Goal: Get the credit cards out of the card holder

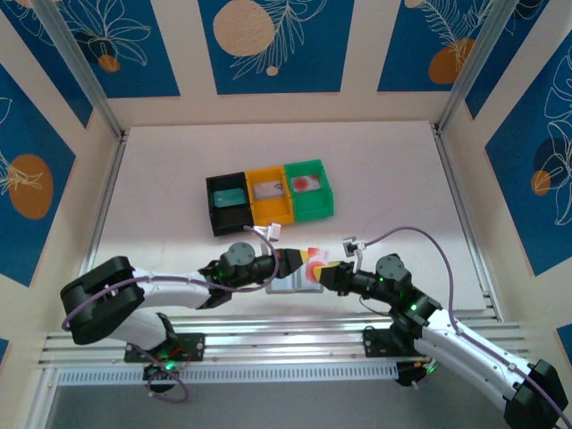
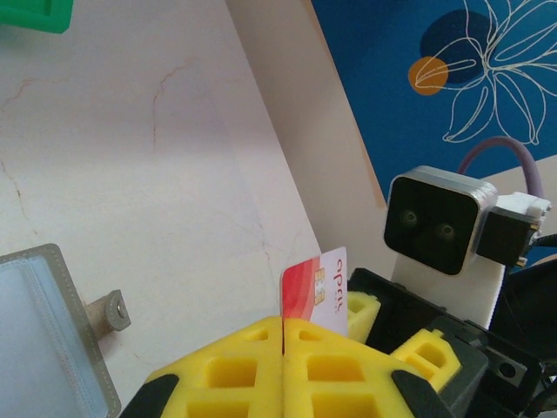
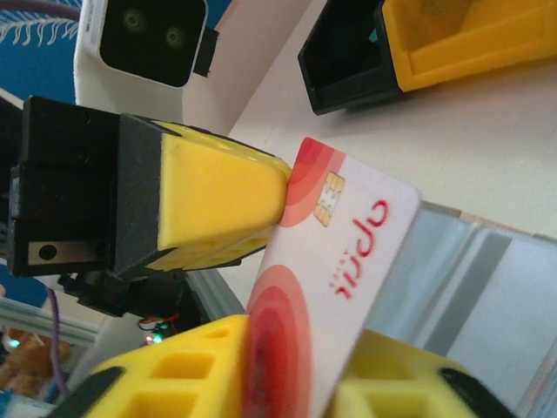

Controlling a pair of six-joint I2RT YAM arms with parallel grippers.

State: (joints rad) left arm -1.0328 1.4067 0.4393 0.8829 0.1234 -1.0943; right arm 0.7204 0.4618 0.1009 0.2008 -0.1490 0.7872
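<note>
Grippers on both sides: the left gripper [image 2: 284, 324] is clamped fully closed on one corner of the credit card [image 3: 339, 261], and the right gripper [image 3: 300, 353] has its yellow fingers closing in on the card's red-dot end. The card is held face up just above the open card holder [image 2: 39, 331], which lies flat on the white table [image 1: 384, 170]. At 12 o'clock from it sit black, orange and green bins [image 1: 268, 198] in a row, with blue flower-print walls [image 1: 277, 45] around.

Bins on pale surface [image 1: 384, 170].
Row: black bin [image 1: 232, 222], orange bin [image 1: 273, 214], green bin [image 1: 314, 208], touching; blue floral panels [image 1: 273, 40] behind.
</note>
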